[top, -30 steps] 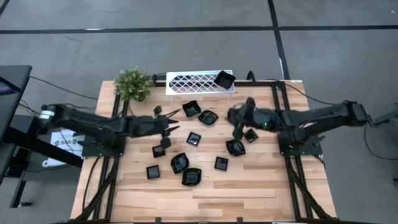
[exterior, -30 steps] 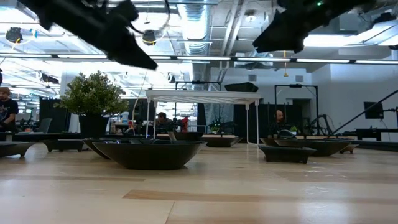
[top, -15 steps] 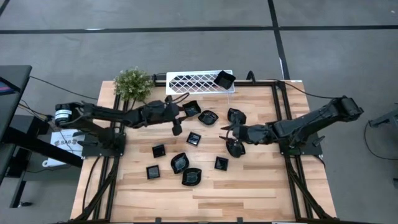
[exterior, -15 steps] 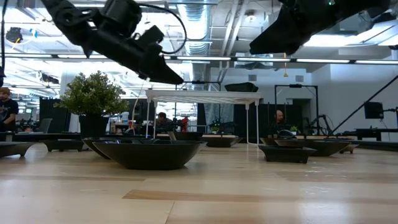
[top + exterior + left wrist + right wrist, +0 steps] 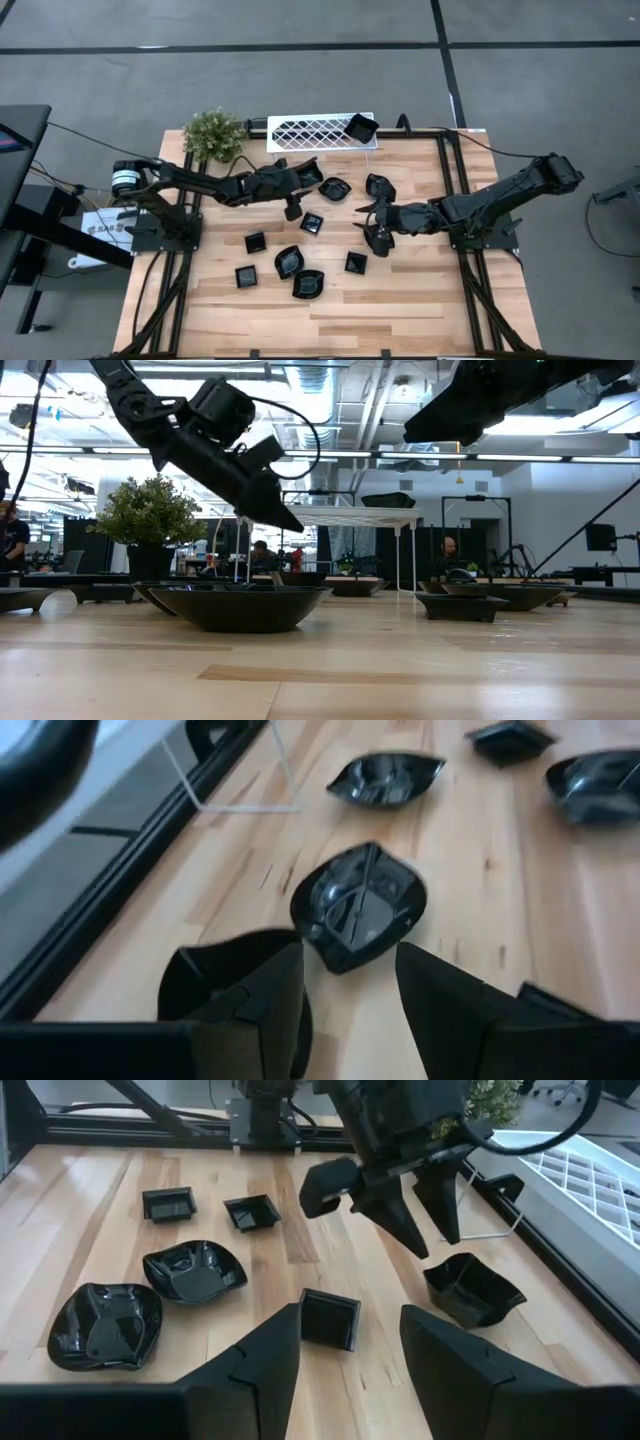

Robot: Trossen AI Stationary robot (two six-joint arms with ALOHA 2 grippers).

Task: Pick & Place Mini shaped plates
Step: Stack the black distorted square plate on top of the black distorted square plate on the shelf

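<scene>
Clearing mini plates off my table (image 5: 420, 310) — barely started.

White lattice rack (image 5: 320, 131) at the far edge carries one black dish (image 5: 360, 127) at its right end; I judge that the only placement done. Roughly eleven mini shaped plates remain loose mid-table, e.g. a wavy one (image 5: 335, 188), a small square (image 5: 312, 222) and another square (image 5: 356, 262). My left gripper (image 5: 293, 207) hangs above the table near the rack, fingers (image 5: 262, 988) spread and empty, lined up on a rounded dish (image 5: 358, 905) just beyond the tips. My right gripper (image 5: 376, 222) hovers mid-table, fingers spread, nothing held, the small square ahead of it.
</scene>
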